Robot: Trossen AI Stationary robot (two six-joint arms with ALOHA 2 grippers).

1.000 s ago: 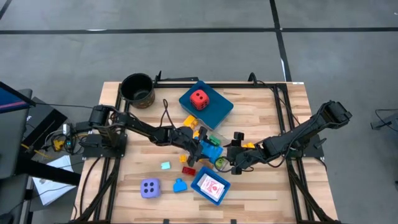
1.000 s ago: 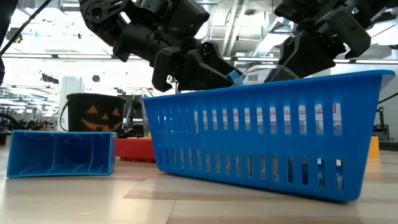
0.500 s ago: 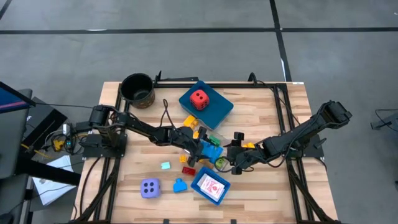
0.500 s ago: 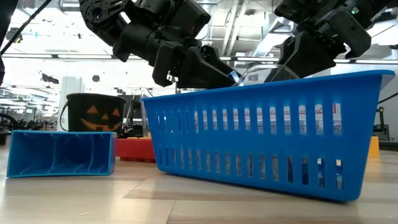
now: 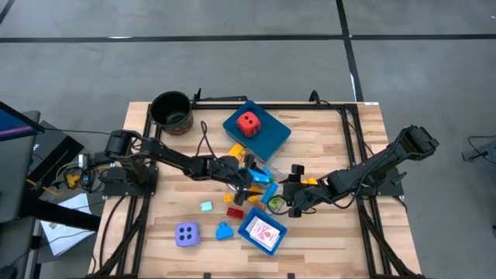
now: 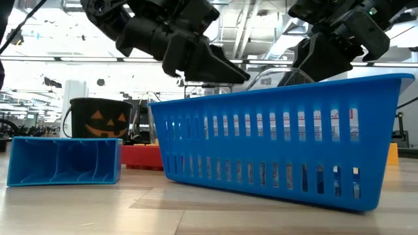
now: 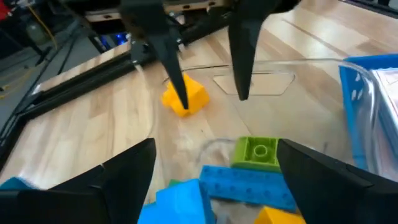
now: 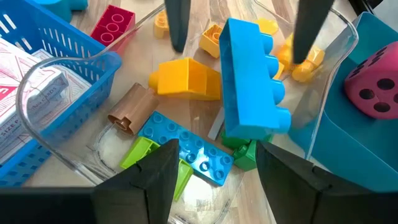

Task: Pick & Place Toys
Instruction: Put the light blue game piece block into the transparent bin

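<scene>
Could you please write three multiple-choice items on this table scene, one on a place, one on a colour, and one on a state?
1. Where does the red die sit?
A. on the upper blue tray
B. in the dark pot
C. on bare wood

2. What colour is the die near the table's front edge?
A. green
B. lavender
C. yellow

3. How is the left tool?
A. shut on a card
B. open over the brick pile
C. out of view

Answers: 1 A, the high view shows it on that tray; 2 B, lavender with dark dots; 3 B, the left wrist view shows its fingers spread, holding nothing.
</scene>
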